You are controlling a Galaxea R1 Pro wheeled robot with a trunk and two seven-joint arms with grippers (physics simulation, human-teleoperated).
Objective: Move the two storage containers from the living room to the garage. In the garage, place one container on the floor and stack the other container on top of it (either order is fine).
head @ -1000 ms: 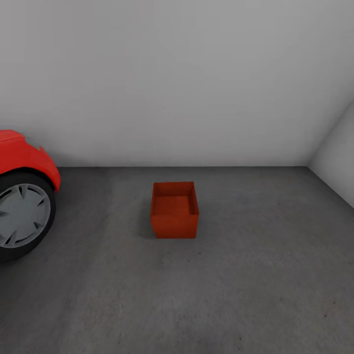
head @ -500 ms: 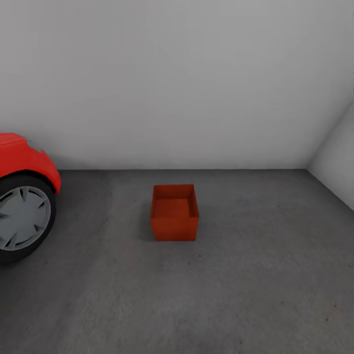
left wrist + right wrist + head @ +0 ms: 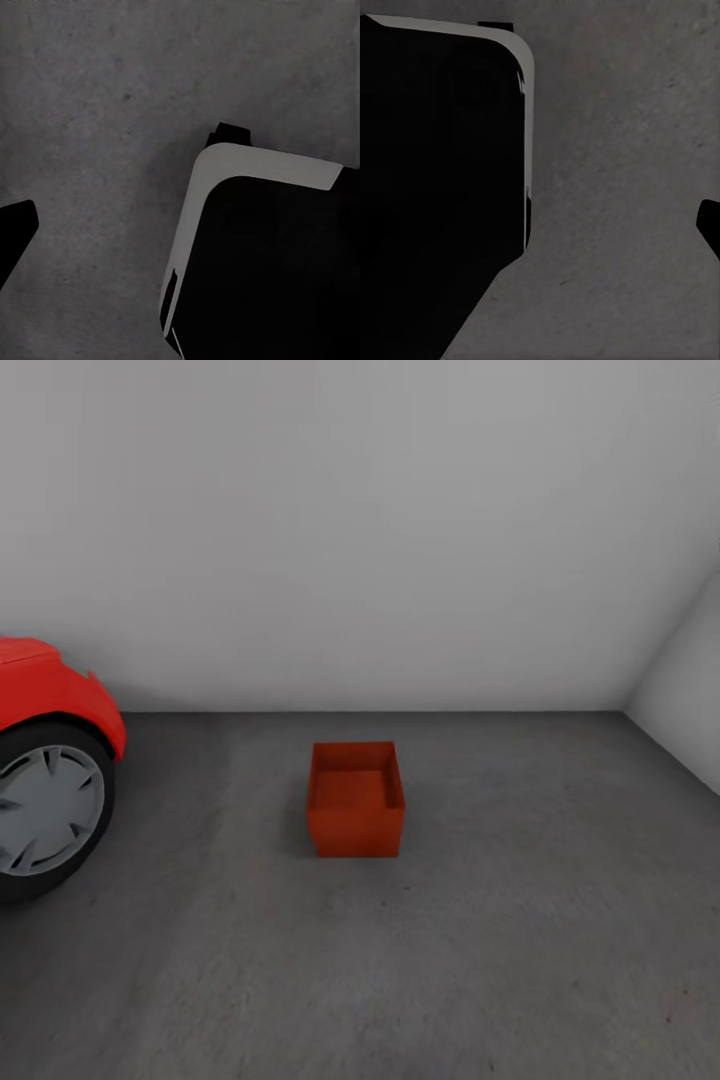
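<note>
1. Head view: one storage container (image 3: pixel 355 799) sits upright on the garage floor (image 3: pixel 520 920), mid-scene, well short of the far white wall (image 3: pixel 360 520). Red car (image 3: pixel 45 700) with its wheel (image 3: pixel 45 810) is at the left, well apart from the box.
2. It may be a single box or two boxes already stacked. You can't tell from this angle; no seam shows.
3. Container reads as rigid, thin-walled, open-topped and empty, so judge it light and stiff, not fragile. Smooth plain walls probably slip under a pinch.
4. Best hold: clamp a top rim wall, one finger inside and one outside, at the middle of a short side so it doesn't swing. For two arms, take opposite walls and squeeze inward.
5. Left wrist view: bare concrete and a dark white-edged robot body part (image 3: pixel 255 255). A dark shape at the frame edge may be a fingertip; you can't tell if that pincer is wide or narrow.
6. Right wrist view: same, dark body panel (image 3: pixel 435 187) over concrete. Pincer state can't be told, and nothing seems to be held.
7. If a second box remains, lower it square onto the rim; a light box shifts easily.
</note>
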